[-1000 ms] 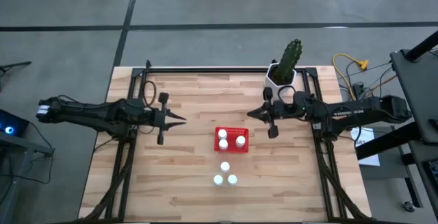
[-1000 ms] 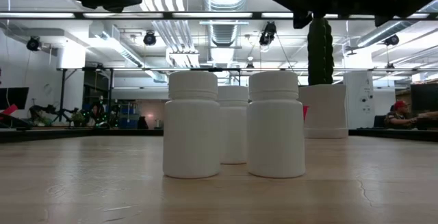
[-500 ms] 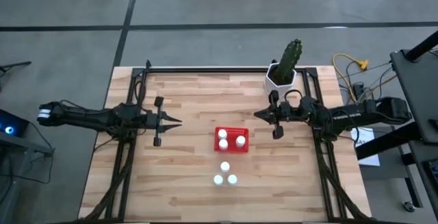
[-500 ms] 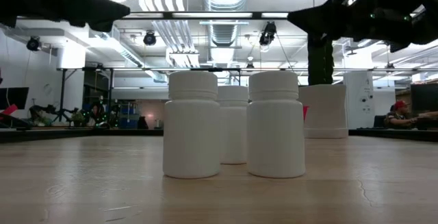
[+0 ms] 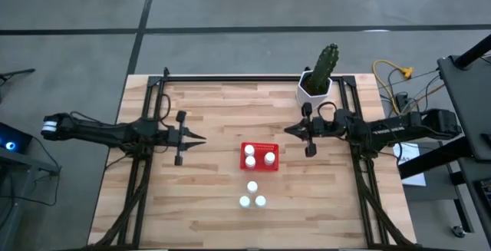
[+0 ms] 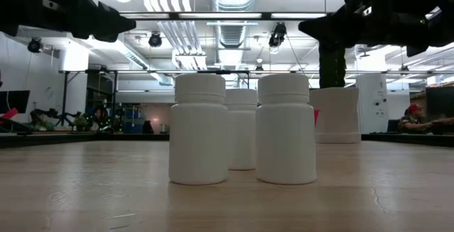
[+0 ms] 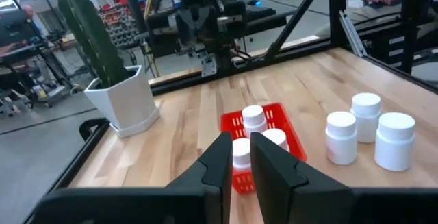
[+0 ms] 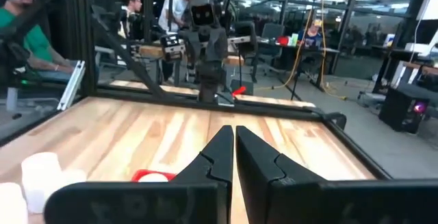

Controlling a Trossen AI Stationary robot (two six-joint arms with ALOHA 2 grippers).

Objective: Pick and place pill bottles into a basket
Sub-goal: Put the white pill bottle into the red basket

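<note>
Red basket [image 5: 259, 156] holds 3 bottles mid-bench; 3 more bottles [image 5: 252, 196] stand just beside it, unchanged. Both arms have drawn back outward since a second ago: left claw [image 5: 201, 137] nearly closed and empty, right claw [image 5: 288, 130] pinched closed, flanking the basket.

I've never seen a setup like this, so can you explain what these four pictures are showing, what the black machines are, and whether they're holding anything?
Two dark robot arms work at a wooden table. One picture looks straight down, one sits at table height, and two come from cameras on the arms' wrists. The left gripper and right gripper hover on either side of a red basket, both nearly or fully shut and holding nothing. The basket already has three white pill bottles in it. Three more bottles stand loose on the table nearby. The potted cactus at the far edge is just scenery.
</note>
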